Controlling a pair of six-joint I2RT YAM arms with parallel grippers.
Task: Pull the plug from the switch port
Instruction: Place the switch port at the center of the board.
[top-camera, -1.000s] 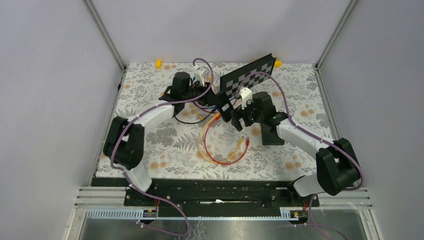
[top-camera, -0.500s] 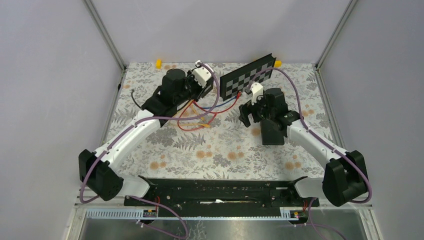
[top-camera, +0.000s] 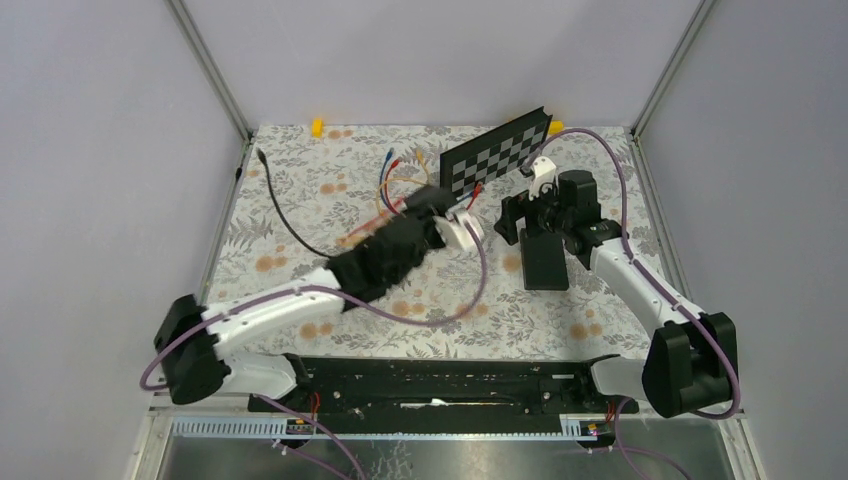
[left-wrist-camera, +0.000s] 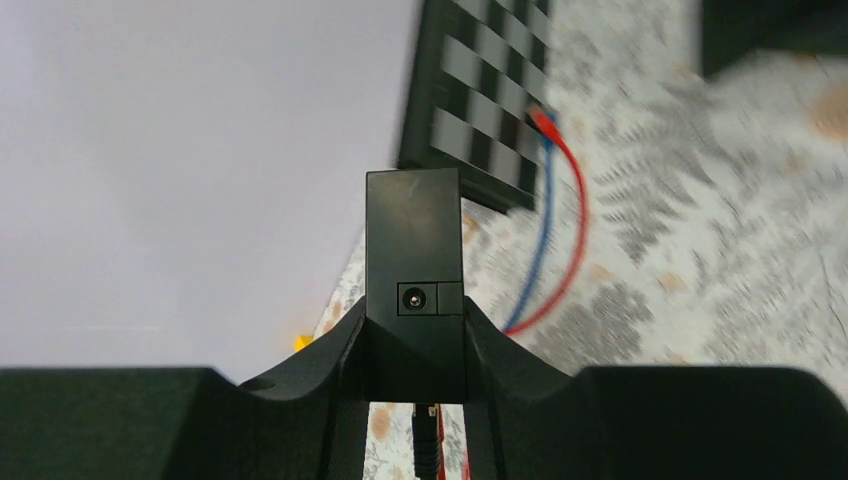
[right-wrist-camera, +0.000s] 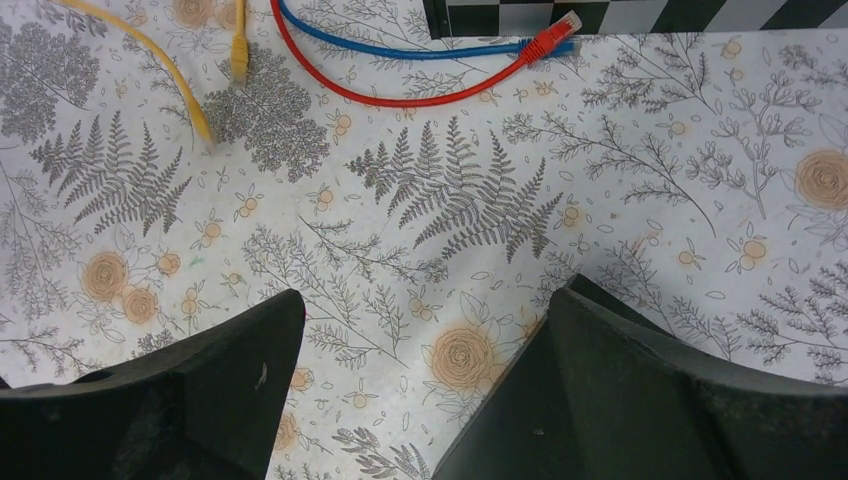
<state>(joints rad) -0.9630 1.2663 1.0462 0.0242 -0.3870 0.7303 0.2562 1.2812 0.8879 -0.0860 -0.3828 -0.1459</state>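
The left gripper (left-wrist-camera: 413, 335) is clamped on the switch (left-wrist-camera: 412, 230), a small black box standing up between its fingers with a round socket on the face turned to the wrist camera. That socket looks bare. A black cable (left-wrist-camera: 425, 450) shows just under the box, though whether it is joined to the box cannot be told. Box and gripper sit just in front of the checkerboard panel (top-camera: 497, 155), off its left end, over the flowered table (top-camera: 300, 170). The red plug (right-wrist-camera: 548, 35) lies loose on the cloth right at the panel's near edge, apart from the switch. Its red cable (right-wrist-camera: 400, 100) loops away to the left of the panel, and a blue cable (right-wrist-camera: 400, 50) runs alongside with its tip tucked beside the red plug. A yellow cable (right-wrist-camera: 170, 85) lies further left of the panel. The right gripper (right-wrist-camera: 425, 300) hovers just in front of the panel's middle, fingers spread wide with only cloth between them. A black block (top-camera: 546, 262) sits on the table on the near side of the panel, toward its right end
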